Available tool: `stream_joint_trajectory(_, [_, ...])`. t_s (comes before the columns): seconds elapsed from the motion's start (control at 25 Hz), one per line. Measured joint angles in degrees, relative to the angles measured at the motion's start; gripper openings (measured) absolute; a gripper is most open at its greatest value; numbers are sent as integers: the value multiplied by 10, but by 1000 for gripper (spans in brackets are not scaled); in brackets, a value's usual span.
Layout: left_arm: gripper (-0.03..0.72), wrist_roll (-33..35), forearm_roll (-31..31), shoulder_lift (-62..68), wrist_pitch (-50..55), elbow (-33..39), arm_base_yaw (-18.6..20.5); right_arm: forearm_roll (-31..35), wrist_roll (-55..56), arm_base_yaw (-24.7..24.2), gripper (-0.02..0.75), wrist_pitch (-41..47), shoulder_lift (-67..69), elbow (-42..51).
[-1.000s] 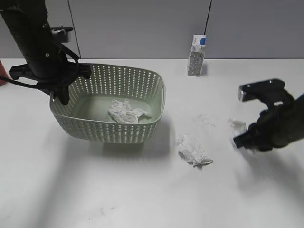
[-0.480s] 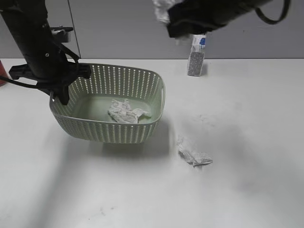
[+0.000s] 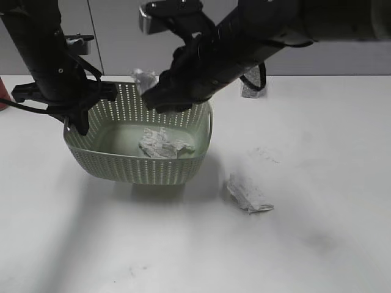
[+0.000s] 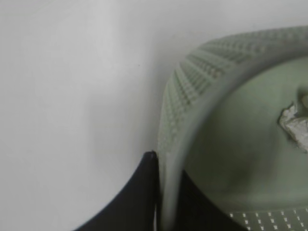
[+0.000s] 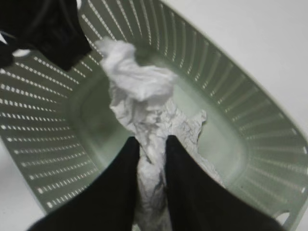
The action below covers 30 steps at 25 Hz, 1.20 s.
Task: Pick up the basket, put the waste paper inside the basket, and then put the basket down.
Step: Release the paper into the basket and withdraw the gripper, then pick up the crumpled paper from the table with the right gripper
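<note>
The pale green basket (image 3: 183,110) is held tilted a little above the white table by my left gripper (image 3: 79,122), which is shut on its left rim. In the left wrist view the basket wall (image 4: 202,82) runs between the jaws (image 4: 167,169). One waste paper wad (image 3: 162,144) lies inside the basket. My right gripper (image 3: 156,91) reaches across over the basket's far rim, shut on a second wad (image 3: 145,77). In the right wrist view this wad (image 5: 137,77) hangs from the jaws (image 5: 151,144) above the basket floor (image 5: 240,110). A third wad (image 3: 247,194) lies on the table right of the basket.
An upright white-grey carton (image 3: 247,89) stands at the back by the wall, mostly hidden behind my right arm. A red object (image 3: 3,101) shows at the far left edge. The table (image 3: 317,201) stretches right of and in front of the basket.
My right gripper took a wad from the table's right side, rose and swung left, and now holds it over the basket. The left arm and basket have not moved.
</note>
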Motion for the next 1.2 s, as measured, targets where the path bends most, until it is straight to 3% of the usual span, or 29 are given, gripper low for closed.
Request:
stream_joint_trajectory(0.16, [3, 0, -2, 0, 1, 0, 0, -1, 0, 0, 546, 20, 16, 0])
stream_joint_trajectory(0.24, [3, 0, -2, 0, 1, 0, 0, -4, 0, 0, 601, 21, 16, 0])
stream_joint_trajectory(0.36, [3, 0, -2, 0, 2, 0, 0, -29, 16, 0, 595, 23, 7, 0])
stream_joint_trajectory(0.56, [3, 0, -2, 0, 3, 0, 0, -130, 78, -13, 590, 72, -51, -1])
stream_joint_trajectory(0.76, [3, 0, -1, 0, 3, 0, 0, -165, 111, -67, 590, 189, -105, 7])
stream_joint_trajectory(0.88, [3, 0, 0, 0, 3, 0, 0, -167, 114, -98, 589, 203, -110, 50])
stream_joint_trajectory(1.0, [3, 0, 0, 0, 3, 0, 0, -167, 115, -110, 588, 155, -110, 130])
stream_joint_trajectory(1.2, [3, 0, 1, 0, 3, 0, 0, -136, 115, -110, 588, -22, -107, 272])
